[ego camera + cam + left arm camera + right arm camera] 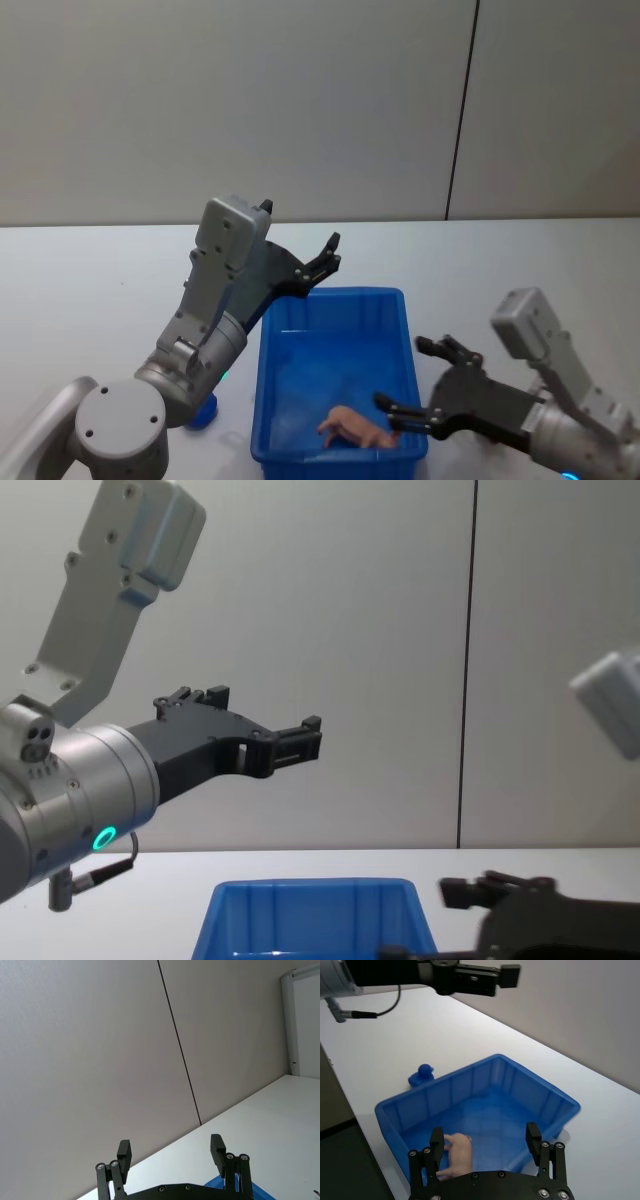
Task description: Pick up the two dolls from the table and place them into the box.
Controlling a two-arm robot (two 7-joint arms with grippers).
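The blue box [334, 297] stands on the white table [90, 290] in front of me. One doll, a pink-tan figure [356, 430], lies on the box floor near its front wall, and the same doll [457, 1152] shows in the right wrist view. A second doll, a small blue duck-like toy [421, 1076], sits on the table just outside the box's left wall, partly hidden behind my left arm [203, 413]. My left gripper [325, 258] is open and empty, raised above the box's far left corner. My right gripper [425, 385] is open and empty over the box's front right rim.
Pale grey wall panels with a dark seam [462, 110] rise behind the table. Bare tabletop stretches left, right and behind the box. My left arm's elbow [120, 430] fills the lower left corner.
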